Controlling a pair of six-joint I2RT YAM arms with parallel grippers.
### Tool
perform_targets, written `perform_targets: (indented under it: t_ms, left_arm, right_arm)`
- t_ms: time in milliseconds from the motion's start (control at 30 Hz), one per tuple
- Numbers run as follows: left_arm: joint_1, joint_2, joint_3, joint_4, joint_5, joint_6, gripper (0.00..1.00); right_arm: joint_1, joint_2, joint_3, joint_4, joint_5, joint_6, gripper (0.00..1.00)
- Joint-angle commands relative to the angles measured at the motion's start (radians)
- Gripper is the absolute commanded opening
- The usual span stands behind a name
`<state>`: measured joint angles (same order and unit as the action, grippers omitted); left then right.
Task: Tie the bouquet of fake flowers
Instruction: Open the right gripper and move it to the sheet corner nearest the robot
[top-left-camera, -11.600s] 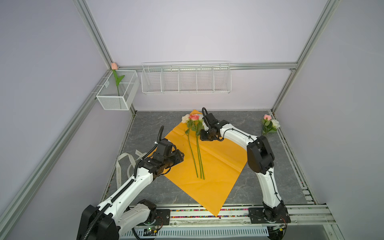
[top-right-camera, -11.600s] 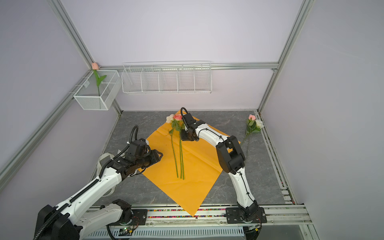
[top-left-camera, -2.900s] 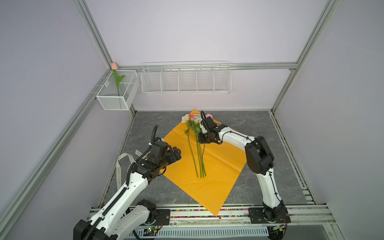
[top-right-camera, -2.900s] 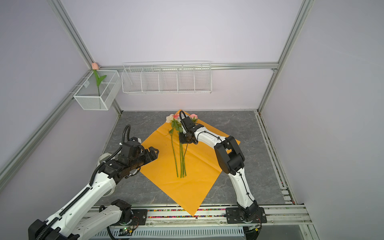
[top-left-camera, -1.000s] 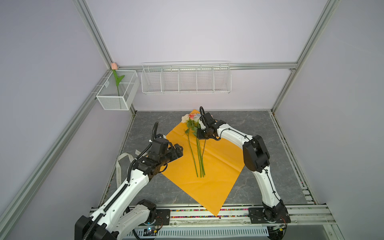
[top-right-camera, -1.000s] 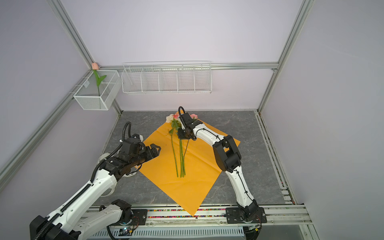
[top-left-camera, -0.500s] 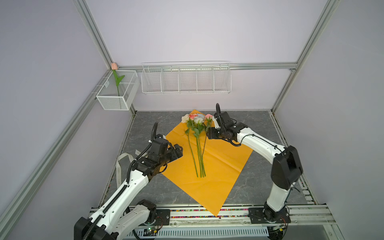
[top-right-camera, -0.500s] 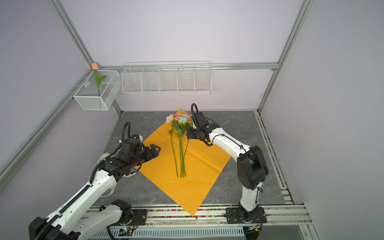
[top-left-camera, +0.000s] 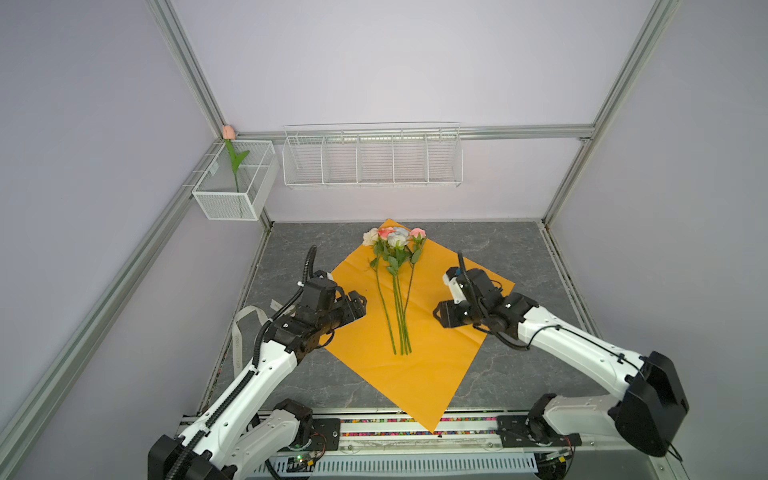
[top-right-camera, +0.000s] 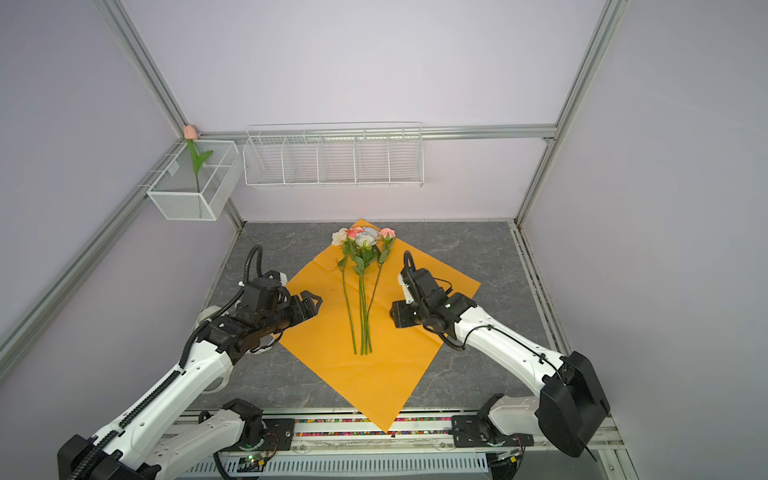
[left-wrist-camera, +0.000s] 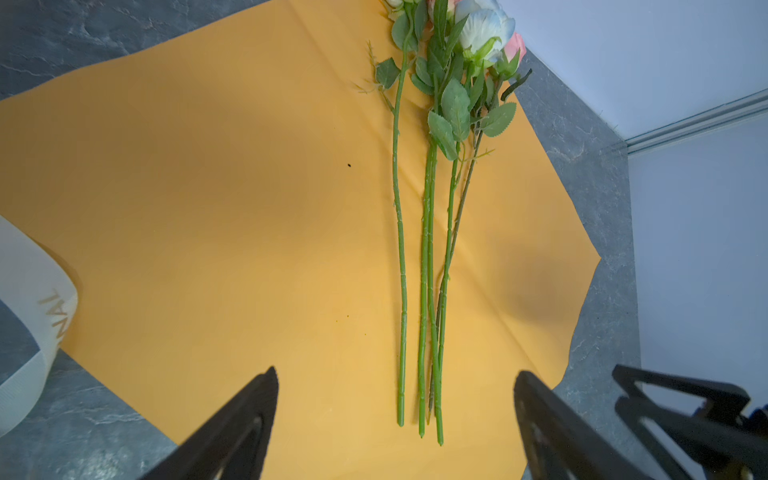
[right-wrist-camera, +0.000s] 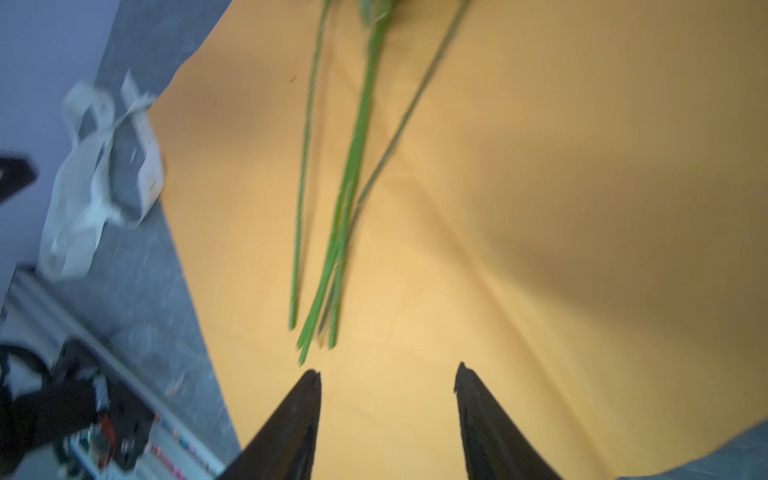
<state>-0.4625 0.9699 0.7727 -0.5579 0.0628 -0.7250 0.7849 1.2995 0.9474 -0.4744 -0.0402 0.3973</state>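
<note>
Top views: bouquet (top-left-camera: 393, 262) long axis front-back, blooms toward back wall (top-left-camera: 395, 75)

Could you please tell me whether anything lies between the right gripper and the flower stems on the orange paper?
Nothing visible does. The right gripper, fingers apart and empty, is beside the bouquet of fake flowers; only bare orange wrapping paper shows between them in both top views.

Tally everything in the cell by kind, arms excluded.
Roses: 5
Tulip: 1
Orange paper sheet: 1
White ribbon: 1
Wire baskets: 2
Total: 10
</note>
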Motion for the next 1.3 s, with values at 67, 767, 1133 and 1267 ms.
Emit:
perform_targets:
  t_ms: [67,767,1133,1267]
  left_arm:
    - [0.005,-0.037,-0.045,-0.023,0.02,-0.024,0.86]
    - [0.002,0.154,-0.058,0.156,0.202,-0.132,0.78]
    - [0.002,0.084,-0.103,0.128,0.181,-0.127,0.78]
    - [0.002,0.091,-0.097,0.119,0.18,-0.108,0.78]
  right_arm:
    - [0.198,-0.04,0.025,-0.178,0.142,-0.42,0.56]
    - [0.404,-0.092,-0.091,-0.349,0.023,-0.955,0.59]
    - [0.45,0.098,-0.179,-0.158,0.107,-1.034,0.57]
    - [0.425,0.146,-0.166,-0.141,0.044,-1.075,0.56]
